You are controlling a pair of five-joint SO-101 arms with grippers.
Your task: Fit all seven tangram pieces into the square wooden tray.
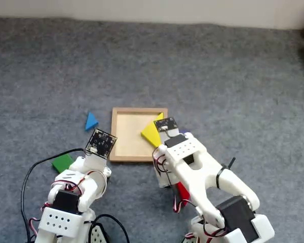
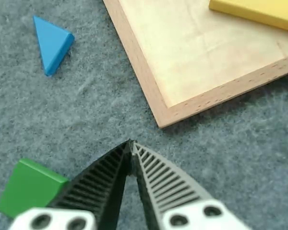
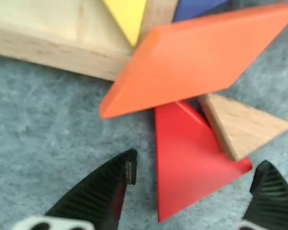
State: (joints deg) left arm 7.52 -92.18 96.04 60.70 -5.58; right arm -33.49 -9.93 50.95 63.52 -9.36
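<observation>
In the high view's centre, the tray bears a yellow piece; a blue triangle and a green piece lie to its left. The left gripper is pinched closed and empty. The right wrist view adds the right gripper, spread wide astride a red triangle beside an orange piece and a wooden triangle.

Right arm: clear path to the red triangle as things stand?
Probably yes. The right gripper is open, with the red triangle lying between its jaws. The orange parallelogram and the wooden triangle crowd the red piece's far edges, so a grasp may nudge them.
</observation>
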